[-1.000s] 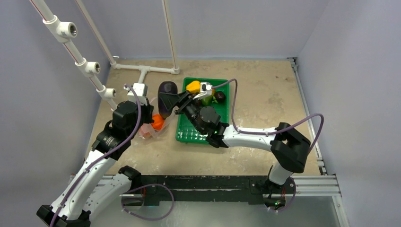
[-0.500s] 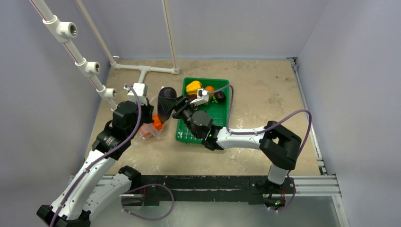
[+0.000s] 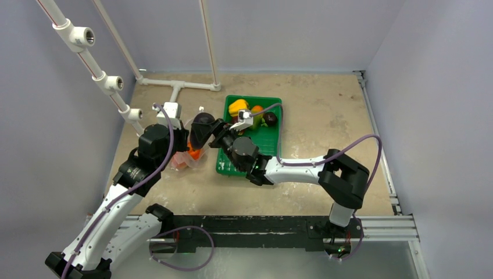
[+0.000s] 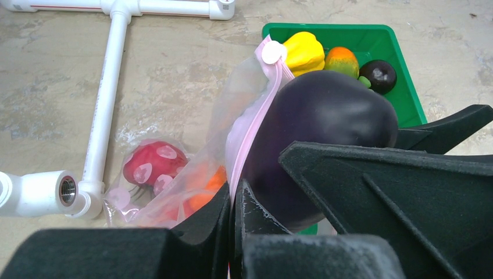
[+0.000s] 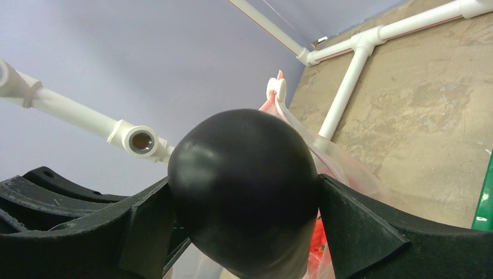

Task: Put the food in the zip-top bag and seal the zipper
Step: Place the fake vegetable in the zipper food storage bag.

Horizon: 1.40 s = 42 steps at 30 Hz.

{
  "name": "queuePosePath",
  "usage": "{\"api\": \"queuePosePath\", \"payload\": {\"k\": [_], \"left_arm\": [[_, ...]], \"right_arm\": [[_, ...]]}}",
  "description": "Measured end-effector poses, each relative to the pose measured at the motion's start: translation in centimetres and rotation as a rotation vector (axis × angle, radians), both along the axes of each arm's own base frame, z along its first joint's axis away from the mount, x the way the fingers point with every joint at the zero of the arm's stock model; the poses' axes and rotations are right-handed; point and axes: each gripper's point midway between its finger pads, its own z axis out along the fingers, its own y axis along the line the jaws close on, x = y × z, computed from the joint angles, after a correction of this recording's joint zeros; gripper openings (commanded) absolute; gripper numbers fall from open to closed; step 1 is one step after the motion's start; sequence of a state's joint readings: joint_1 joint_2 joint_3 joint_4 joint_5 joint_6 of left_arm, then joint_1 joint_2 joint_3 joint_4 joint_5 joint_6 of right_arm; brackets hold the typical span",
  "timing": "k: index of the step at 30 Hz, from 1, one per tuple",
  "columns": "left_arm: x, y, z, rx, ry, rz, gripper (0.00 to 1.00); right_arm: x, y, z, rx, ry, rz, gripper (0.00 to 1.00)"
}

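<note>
Left tool (image 4: 231,229): fingers together, pinching the zipper (image 4: 260,110) and holding the zip-top bag (image 4: 229,104) up.
Right tool (image 5: 247,226): opening around the purple eggplant (image 5: 244,174), just beside the zipper.
Bag contents: red piece (image 4: 152,164), orange piece (image 4: 204,190).
Green tray (image 4: 407,87), beyond: yellow pepper (image 4: 303,51).

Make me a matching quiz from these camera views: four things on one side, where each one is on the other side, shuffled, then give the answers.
Things:
1. purple eggplant
2. yellow pepper
3. red toy piece
4. zipper

Places:
A. lying in the green tray
B. pinched in the left gripper
C. inside the zip-top bag, at its low end
D. between the right gripper's opening fingers

Pairs: 1-D, 2-A, 3-C, 4-B
</note>
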<state>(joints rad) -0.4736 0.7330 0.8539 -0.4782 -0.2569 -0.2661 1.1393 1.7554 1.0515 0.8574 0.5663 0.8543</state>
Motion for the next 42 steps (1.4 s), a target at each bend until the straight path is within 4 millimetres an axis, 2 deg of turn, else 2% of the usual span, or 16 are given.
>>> {"api": "queuePosePath", "payload": {"k": [11, 22, 28, 33, 42], "left_arm": [[0.0, 0.0, 0.0, 0.001, 0.002, 0.0, 0.0], [0.0, 0.0, -0.1, 0.002, 0.003, 0.0, 0.0], [0.0, 0.0, -0.1, 0.002, 0.003, 0.0, 0.0], [0.0, 0.0, -0.1, 0.002, 0.004, 0.0, 0.0], [0.1, 0.0, -0.1, 0.002, 0.004, 0.0, 0.0]], "right_arm": [[-0.2, -0.3, -0.3, -0.093, -0.013, -0.01, 0.91], [-0.6, -2.1, 3.6, -0.121, -0.072, -0.027, 0.9], [-1.0, -2.8, 4.5, -0.149, -0.088, -0.021, 0.87], [-1.5, -2.9, 3.6, -0.214, -0.077, 0.007, 0.83], [-1.8, -3.1, -0.3, -0.355, 0.004, 0.056, 0.73]]}}
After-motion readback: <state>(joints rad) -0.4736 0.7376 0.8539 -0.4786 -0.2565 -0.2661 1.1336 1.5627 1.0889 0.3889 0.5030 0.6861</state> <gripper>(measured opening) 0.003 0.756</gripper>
